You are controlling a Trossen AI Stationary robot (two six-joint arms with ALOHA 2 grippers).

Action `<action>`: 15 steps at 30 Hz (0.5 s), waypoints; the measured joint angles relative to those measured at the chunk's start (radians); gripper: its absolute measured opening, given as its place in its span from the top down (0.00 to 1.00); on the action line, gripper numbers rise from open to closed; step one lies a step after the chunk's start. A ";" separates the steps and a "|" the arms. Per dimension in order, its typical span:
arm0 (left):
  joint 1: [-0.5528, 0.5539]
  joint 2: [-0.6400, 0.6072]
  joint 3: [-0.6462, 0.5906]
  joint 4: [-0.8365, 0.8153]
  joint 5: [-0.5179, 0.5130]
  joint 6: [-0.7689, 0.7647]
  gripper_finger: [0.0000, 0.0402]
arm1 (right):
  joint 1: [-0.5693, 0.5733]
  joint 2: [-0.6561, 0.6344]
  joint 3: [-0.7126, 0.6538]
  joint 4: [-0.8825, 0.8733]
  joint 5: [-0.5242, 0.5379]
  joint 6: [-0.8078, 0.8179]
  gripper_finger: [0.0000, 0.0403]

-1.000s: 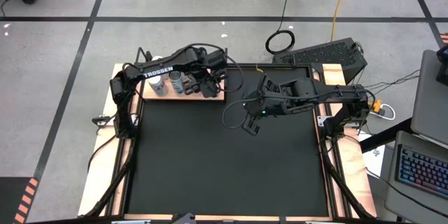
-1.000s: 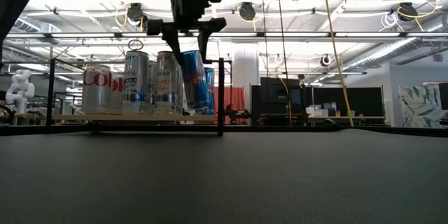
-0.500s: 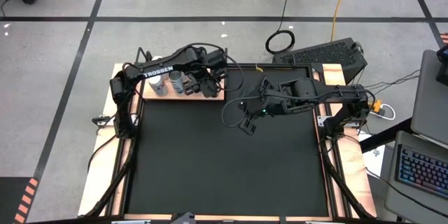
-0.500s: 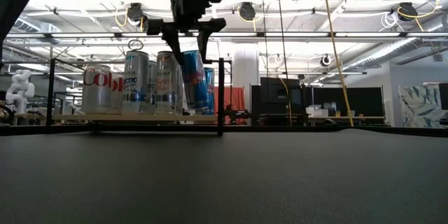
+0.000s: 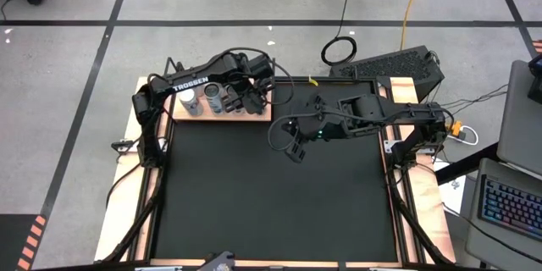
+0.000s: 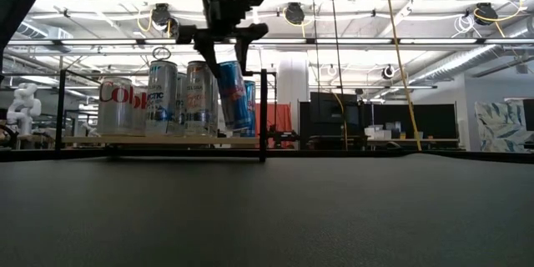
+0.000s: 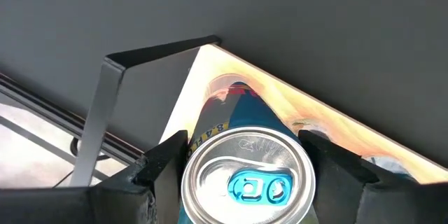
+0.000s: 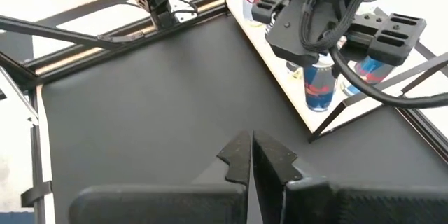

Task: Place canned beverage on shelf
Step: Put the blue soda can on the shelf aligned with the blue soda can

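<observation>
A blue and red can (image 6: 234,96) hangs tilted over the right end of the shelf (image 6: 158,141), a light-wood board with black corner rods. My left gripper (image 6: 225,50) is shut on this can from above. In the left wrist view the can's silver top (image 7: 245,175) shows between the two fingers, with the board (image 7: 280,98) below. Several other cans (image 6: 158,98) stand upright on the board to its left. My right gripper (image 8: 252,157) is shut on nothing and hovers over the black mat (image 5: 271,195), right of the shelf (image 5: 190,112). My left gripper pinches the can's upper wall, just under the rim (image 7: 183,168), between its two fingers (image 7: 164,157). The fingers come from above, pointing steeply down. The can hangs tilted, its bottom (image 8: 318,106) low over the board's right end. Whether it touches the board, I cannot tell.
A black corner rod (image 6: 264,115) stands just right of the held can. Beyond the mat's far right corner lies a black case (image 5: 389,66). A keyboard (image 5: 512,207) sits off the table's right side. Wide bare mat lies near and right of the shelf.
My right gripper has tipped upward, and its shut fingertips have swung a little toward the table's left and far edges. The can and my left gripper have kept their place over the shelf.
</observation>
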State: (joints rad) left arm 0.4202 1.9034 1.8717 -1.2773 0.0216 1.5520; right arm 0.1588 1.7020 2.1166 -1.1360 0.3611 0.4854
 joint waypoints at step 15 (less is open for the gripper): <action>0.023 0.004 0.000 0.014 0.003 -0.001 0.42 | 0.000 0.000 0.000 0.011 0.000 0.000 1.00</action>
State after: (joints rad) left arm 0.4435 1.9073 1.8717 -1.2633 0.0242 1.5509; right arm 0.1585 1.7020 2.1166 -1.1248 0.3611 0.4850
